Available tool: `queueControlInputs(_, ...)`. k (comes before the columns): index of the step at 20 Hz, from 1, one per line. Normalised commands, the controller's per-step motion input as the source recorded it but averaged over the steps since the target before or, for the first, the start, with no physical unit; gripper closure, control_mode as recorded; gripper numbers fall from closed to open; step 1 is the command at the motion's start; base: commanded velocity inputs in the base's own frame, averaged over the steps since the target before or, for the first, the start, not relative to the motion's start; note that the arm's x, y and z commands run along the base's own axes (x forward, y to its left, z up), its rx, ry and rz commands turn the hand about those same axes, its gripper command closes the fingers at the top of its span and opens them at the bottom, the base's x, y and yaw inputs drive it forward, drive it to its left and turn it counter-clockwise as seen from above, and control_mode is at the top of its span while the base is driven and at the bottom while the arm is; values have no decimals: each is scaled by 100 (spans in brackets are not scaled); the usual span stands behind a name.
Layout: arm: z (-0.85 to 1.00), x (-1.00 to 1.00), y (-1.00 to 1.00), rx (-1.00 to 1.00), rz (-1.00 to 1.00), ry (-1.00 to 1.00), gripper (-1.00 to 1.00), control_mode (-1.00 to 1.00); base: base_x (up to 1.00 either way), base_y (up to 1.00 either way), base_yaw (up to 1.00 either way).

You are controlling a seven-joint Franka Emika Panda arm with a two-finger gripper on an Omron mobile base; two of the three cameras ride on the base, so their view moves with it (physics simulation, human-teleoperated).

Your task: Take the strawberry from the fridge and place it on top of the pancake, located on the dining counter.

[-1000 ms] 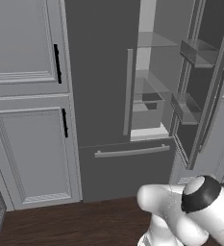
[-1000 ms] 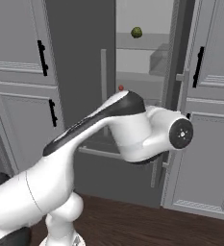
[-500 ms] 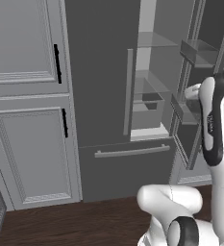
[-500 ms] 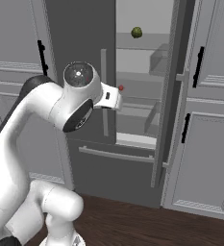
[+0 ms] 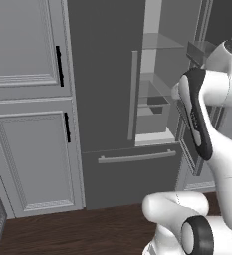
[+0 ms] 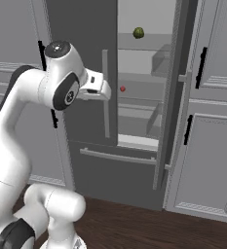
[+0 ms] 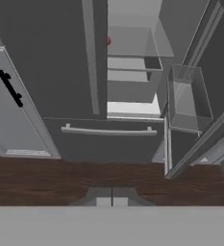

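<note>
Dark wood floor (image 7: 46, 180) ran under the base, grey panelled cabinets (image 5: 28, 149) either side of the fridge (image 6: 85, 29). Nearest me, the hand (image 7: 112, 202) was clenched shut with nothing in it, fingertips pressed together at the bottom of the hand view, pointing down and forward at the fridge front. Arm was raised in front of the closed left door, probably lining up a reach. Lower drawer (image 7: 108, 139) shut. Right door (image 6: 171, 92) stood swung open, so the shelves were exposed for access. Further in, the strawberry (image 6: 122, 89) sat on a middle shelf, well apart from the hand. Above it, a dark green round item (image 6: 138, 32) rested on the top shelf. My read: reach not yet started; the hand must open first.
</note>
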Motion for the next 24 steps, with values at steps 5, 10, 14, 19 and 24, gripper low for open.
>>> queueControlInputs(5,-32,19,27,9,-1,-17,-100,-100,0,0,0)
queueControlInputs(10,-4,59,34,-1,-5,-1,-100,-100,0,0,0)
queueControlInputs(14,0,61,13,-3,0,12,-100,-100,0,0,0)
queueControlInputs(19,0,62,16,-1,0,0,-100,-100,0,0,0)
queueControlInputs(24,-10,52,15,0,0,-5,-100,-100,0,0,0)
